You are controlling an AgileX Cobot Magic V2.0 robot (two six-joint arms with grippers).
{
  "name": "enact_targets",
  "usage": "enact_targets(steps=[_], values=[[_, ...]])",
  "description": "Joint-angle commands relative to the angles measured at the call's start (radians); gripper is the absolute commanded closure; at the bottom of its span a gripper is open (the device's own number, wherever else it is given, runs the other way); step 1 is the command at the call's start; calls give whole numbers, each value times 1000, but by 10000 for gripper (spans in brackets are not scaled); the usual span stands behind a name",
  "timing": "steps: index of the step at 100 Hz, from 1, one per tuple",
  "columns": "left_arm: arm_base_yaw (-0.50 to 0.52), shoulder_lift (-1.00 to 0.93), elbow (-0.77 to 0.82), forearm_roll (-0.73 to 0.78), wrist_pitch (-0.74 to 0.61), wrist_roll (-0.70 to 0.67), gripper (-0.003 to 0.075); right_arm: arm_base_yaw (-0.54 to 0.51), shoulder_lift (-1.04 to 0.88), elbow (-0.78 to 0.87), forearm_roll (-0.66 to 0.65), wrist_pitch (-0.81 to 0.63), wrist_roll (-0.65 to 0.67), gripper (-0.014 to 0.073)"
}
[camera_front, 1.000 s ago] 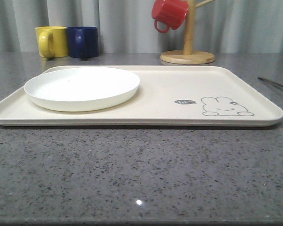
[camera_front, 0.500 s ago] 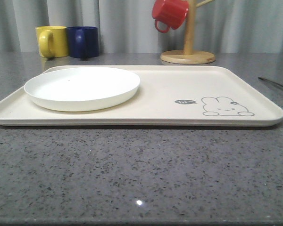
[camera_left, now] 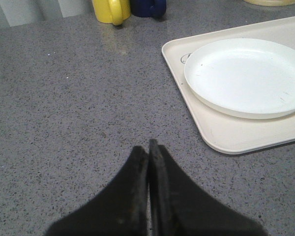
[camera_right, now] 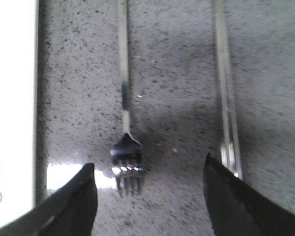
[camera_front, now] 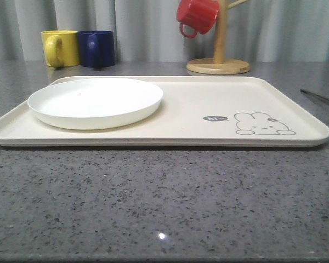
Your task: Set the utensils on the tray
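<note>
- We see the tray (camera_front: 186,118) lying flat on the grey speckled counter (camera_front: 164,203), spanning most of the front view.
- A round white plate (camera_front: 96,102) rests on the tray at its 9 o'clock end; the rabbit drawing (camera_front: 261,124) sits toward the 4 o'clock corner.
- A yellow mug (camera_front: 59,48) and a blue mug (camera_front: 96,49) stand side by side beyond the tray at 11 o'clock; a red mug (camera_front: 196,16) hangs on a wooden stand (camera_front: 219,60) at 1 o'clock.
- We observe the left gripper (camera_left: 148,146) above bare counter, just off the plate end of the tray. Its two black fingers (camera_left: 136,187) are pressed together and grasp nothing.
- We observe the right gripper (camera_right: 147,184) above the counter with its fingers (camera_right: 73,204) spread wide and holding nothing.
- The fork (camera_right: 125,123) lies flat on the counter between those fingers, touching neither, tines pointing toward the gripper, just beside the tray edge.
- The chopsticks (camera_right: 226,93) lie parallel to the fork, on its far side from the tray, their ends near the other finger.
- In the front view, a thin dark utensil (camera_front: 321,98) lies on the counter at 3 o'clock, off the tray; we cannot tell which piece it is.
</note>
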Motion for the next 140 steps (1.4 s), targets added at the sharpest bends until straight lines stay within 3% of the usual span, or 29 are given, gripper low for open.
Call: enact_targets(steps=[1, 47, 59, 81, 111, 129, 140], values=[[1, 9, -26, -15, -74, -7, 739, 6, 39, -76, 26, 17, -7, 120], [1, 9, -26, -15, -74, -7, 739, 12, 310, -255, 32, 142, -7, 146], [1, 9, -26, -15, -74, -7, 739, 10, 343, -266, 32, 153, -5, 295], [1, 9, -26, -15, -74, -7, 739, 11, 348, -273, 34, 153, 15, 669], [1, 9, -26, -15, -74, -7, 739, 62, 269, -289, 30, 166, 48, 662], [1, 9, -26, -15, -74, -7, 739, 188, 253, -413, -9, 252, 111, 662], [1, 9, -26, -15, -74, -7, 739, 282, 275, -497, -14, 279, 225, 662]])
